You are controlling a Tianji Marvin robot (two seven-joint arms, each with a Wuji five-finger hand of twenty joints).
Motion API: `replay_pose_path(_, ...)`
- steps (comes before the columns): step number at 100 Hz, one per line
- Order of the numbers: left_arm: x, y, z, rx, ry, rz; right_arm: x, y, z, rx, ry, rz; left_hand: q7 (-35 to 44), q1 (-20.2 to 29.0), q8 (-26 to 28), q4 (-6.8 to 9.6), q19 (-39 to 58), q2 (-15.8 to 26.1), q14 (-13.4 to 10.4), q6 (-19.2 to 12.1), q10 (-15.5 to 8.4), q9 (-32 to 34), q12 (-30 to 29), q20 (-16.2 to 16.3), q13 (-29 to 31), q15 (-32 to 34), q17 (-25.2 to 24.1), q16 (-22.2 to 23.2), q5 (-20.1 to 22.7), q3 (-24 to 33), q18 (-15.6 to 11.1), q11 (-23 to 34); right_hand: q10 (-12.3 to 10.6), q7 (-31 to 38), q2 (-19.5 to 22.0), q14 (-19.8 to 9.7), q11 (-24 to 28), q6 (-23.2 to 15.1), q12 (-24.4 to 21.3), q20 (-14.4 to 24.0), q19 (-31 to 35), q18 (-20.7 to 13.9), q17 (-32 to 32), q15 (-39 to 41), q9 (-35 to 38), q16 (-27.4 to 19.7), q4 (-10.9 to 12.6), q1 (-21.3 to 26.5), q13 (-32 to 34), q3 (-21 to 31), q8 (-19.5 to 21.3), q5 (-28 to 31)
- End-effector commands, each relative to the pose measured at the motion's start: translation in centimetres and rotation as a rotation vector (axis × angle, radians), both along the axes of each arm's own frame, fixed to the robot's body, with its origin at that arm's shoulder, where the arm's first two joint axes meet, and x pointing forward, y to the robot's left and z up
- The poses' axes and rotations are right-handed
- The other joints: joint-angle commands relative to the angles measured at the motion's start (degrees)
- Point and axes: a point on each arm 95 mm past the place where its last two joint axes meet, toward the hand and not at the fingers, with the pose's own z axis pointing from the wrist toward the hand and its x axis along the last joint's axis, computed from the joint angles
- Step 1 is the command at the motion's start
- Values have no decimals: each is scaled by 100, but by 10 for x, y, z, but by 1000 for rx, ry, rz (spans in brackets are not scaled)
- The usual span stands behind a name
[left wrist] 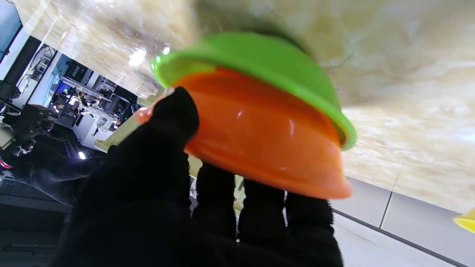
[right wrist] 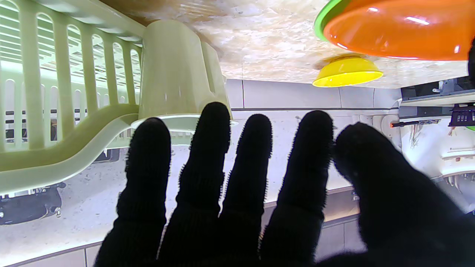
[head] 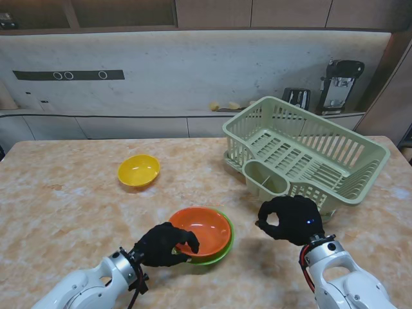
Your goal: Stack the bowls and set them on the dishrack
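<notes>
An orange bowl [head: 201, 229] sits nested in a green bowl [head: 219, 256] near the table's front middle. My left hand [head: 164, 243] is half shut on the orange bowl's near rim, with the thumb inside and the fingers under it; the left wrist view shows this grip on the orange bowl [left wrist: 259, 137] and the green bowl [left wrist: 259, 55]. A yellow bowl [head: 138, 170] stands alone farther from me, to the left. The pale green dishrack [head: 360, 183] stands at the right. My right hand [head: 293, 219] hovers just in front of it, fingers apart, holding nothing.
The dishrack's round cutlery cup [head: 267, 177] juts from its near corner, close to my right hand. On the counter behind the table stand a black appliance [head: 341, 84] and a small dark box [head: 296, 96].
</notes>
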Motion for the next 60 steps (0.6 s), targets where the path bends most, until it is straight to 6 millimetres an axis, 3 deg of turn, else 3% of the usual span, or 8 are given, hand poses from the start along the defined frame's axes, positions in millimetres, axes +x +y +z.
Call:
replay_pose_path(1,-2,-2,-2,10,23,-20,-3,2,-4,0,21,0,-176,-97,-82,72,-23,34,-51,-130,40,-300,-297,-2,-164,-89,-79,-113,-164,-177,124,159,-119,68,152,-38,50,-78,-57,-25,-4,40,-53,-18,89,-26,17,-147,21,-19,-52,-17)
replay_pose_path(9,-2,-3,-2,13,30,-26,-3,2,-4,0,21,0,-371,-229,-93,98,-85,49,-28,-61,74,-480,-1129,-6,-254,-194,-145,-220,-199,-449,145,285,-111,68,156,-32,50,-76,-57,-25,-3,38,-52,-15,91,-25,17,-146,27,-18,-53,-13)
replay_pose_path(24,-2,-3,-2,16,38,-36,-3,2,-4,0,21,0,-1020,-924,-128,203,-256,424,31,133,177,-723,-1469,-50,-511,-496,-356,-468,-250,-685,203,14,-114,68,156,-32,52,-82,-56,-26,-5,42,-54,-17,91,-25,17,-147,22,-19,-53,-13)
replay_pose_path(40,-1,-2,-2,11,29,-43,-3,2,-4,4,20,0,-1688,-1651,-319,490,-513,897,99,303,260,-950,-1697,-113,-817,-797,-675,-740,-292,-922,344,-272,-116,68,157,-31,53,-79,-56,-26,-5,39,-53,-15,92,-25,17,-147,25,-18,-54,-12)
replay_pose_path(43,-1,-2,-2,11,27,-44,-3,2,-4,4,21,0,-1809,-1680,-368,492,-575,951,110,302,270,-1002,-1743,-127,-882,-852,-743,-797,-303,-1067,385,-332,-112,73,154,-31,52,-76,-56,-26,-5,39,-53,-14,89,-24,16,-148,24,-20,-51,-8)
replay_pose_path(45,-1,-1,-2,10,25,-44,-3,2,-3,4,21,1,-1896,-1157,-367,572,-623,1239,106,298,274,-1027,-1773,-107,-913,-866,-775,-861,-302,-2207,403,-350,-114,70,157,-29,51,-75,-56,-26,-5,39,-53,-14,86,-24,16,-149,23,-20,-53,-11)
replay_pose_path(47,-1,-1,-1,9,23,-44,-3,2,-3,4,21,1,-1917,-1001,-380,588,-642,1368,115,303,284,-1046,-1772,-114,-940,-900,-799,-852,-316,-2608,419,-377,-110,71,156,-26,52,-76,-56,-26,-5,39,-53,-14,87,-24,17,-148,23,-20,-53,-9)
replay_pose_path(60,0,0,1,0,11,-27,-3,2,-3,5,21,5,-2032,-1043,-444,584,-632,1646,150,309,316,-1013,-1808,-108,-944,-929,-802,-885,-247,-2768,513,-427,-120,71,159,-35,54,-87,-55,-26,-4,42,-52,-16,91,-25,18,-144,19,-18,-51,-7)
